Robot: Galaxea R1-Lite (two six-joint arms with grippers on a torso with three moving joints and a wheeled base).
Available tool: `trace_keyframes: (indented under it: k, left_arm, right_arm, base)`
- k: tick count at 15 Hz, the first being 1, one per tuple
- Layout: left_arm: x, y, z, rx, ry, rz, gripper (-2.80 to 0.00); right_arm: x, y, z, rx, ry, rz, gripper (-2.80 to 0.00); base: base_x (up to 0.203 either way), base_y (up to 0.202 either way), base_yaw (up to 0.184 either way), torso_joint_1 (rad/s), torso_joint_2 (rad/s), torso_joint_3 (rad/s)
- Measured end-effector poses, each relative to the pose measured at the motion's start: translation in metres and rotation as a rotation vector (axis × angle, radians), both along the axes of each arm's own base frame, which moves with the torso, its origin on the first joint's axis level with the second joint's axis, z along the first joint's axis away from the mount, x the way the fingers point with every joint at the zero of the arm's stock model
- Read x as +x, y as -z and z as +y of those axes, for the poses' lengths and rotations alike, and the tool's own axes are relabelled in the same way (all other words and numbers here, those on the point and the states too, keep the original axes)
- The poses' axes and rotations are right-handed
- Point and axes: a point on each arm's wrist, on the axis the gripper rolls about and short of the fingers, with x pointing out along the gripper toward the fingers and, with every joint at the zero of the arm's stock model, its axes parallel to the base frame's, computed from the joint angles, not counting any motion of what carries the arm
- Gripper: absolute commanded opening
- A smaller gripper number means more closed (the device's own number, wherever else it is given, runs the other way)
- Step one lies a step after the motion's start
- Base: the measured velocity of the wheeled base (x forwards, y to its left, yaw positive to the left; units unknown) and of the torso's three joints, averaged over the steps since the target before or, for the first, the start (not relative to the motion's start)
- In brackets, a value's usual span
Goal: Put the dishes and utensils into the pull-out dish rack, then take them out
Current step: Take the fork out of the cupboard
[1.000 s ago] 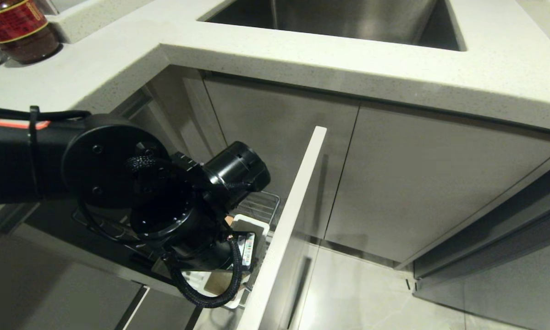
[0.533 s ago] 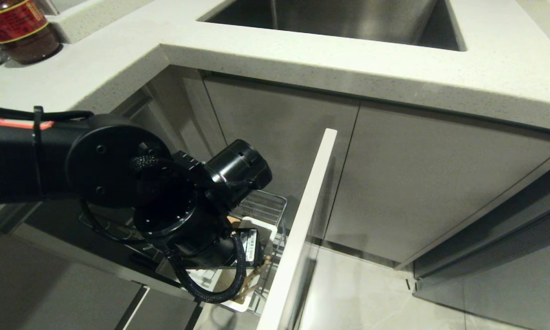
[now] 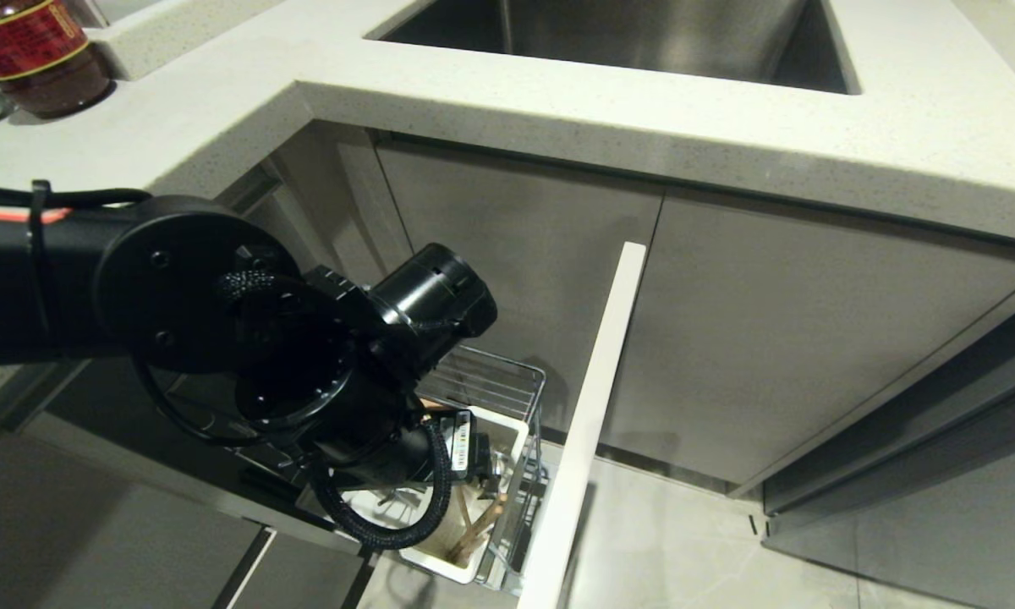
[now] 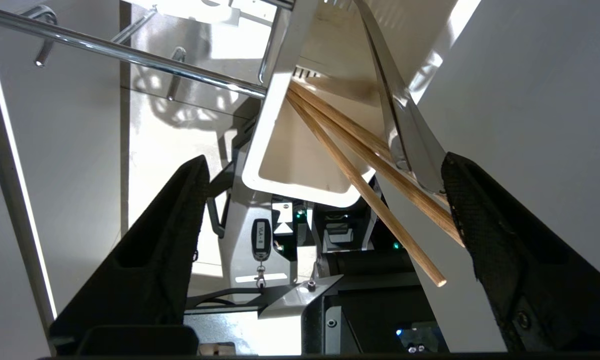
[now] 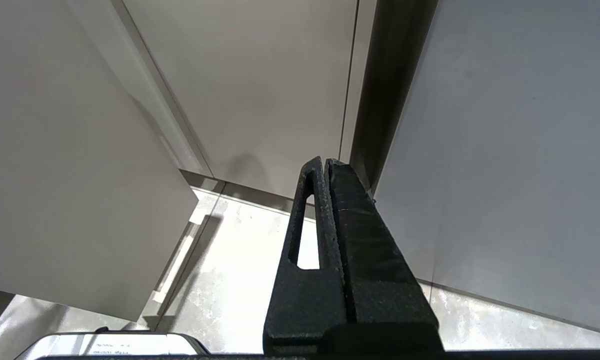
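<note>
The left gripper (image 4: 325,200) hangs just above the white utensil cup (image 4: 300,170) at the front corner of the pull-out dish rack (image 3: 495,385), its jaws spread wide and gripping nothing. The chopsticks (image 4: 360,165) and the fork (image 4: 405,130) stand slanted in that cup, their free ends leaning out over its rim toward one black finger (image 4: 485,225); the lower ends of one chopstick and the fork handle appear to touch or almost touch that finger, though I cannot tell for certain.

The main risk, as I judge it, is a snag: if the arm pulls away sideways from the cup, that finger could drag the leaning utensils, tip them out over the rim or knock them onto the floor below the cup. A straight retreat along the jaws' own axis looks safer.

Room is tight. Right beside the cup runs the rack's white front panel (image 3: 588,414), and a chrome rail (image 4: 130,52) crosses on the cup's other side. Above the cup nothing overhangs, though, so the bulky wrist has room to rise. Neither the plate nor the bowl can be seen.

The right gripper (image 5: 325,190) is parked well away from the cup, facing the cabinet doors, jaws pressed together
</note>
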Motion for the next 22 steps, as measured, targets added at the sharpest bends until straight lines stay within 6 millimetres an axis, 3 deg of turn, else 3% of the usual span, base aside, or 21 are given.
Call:
trace_keyframes:
  k: [16, 17, 22]
  left_arm:
    - [0.013, 0.025, -0.017, -0.041, -0.022, 0.111, 0.00]
    - [0.013, 0.025, -0.017, -0.040, -0.022, 0.112, -2.80]
    - [0.014, 0.026, -0.017, -0.038, -0.021, 0.114, -2.80]
  right_arm:
    - [0.000, 0.000, 0.000, 0.000, 0.000, 0.000, -2.80]
    - [0.000, 0.000, 0.000, 0.000, 0.000, 0.000, -2.80]
    - [0.000, 0.000, 0.000, 0.000, 0.000, 0.000, -2.80]
  base:
    - [0.000, 0.000, 0.000, 0.000, 0.00, 0.000]
    - [0.000, 0.000, 0.000, 0.000, 0.00, 0.000]
    - [0.000, 0.000, 0.000, 0.000, 0.00, 0.000]
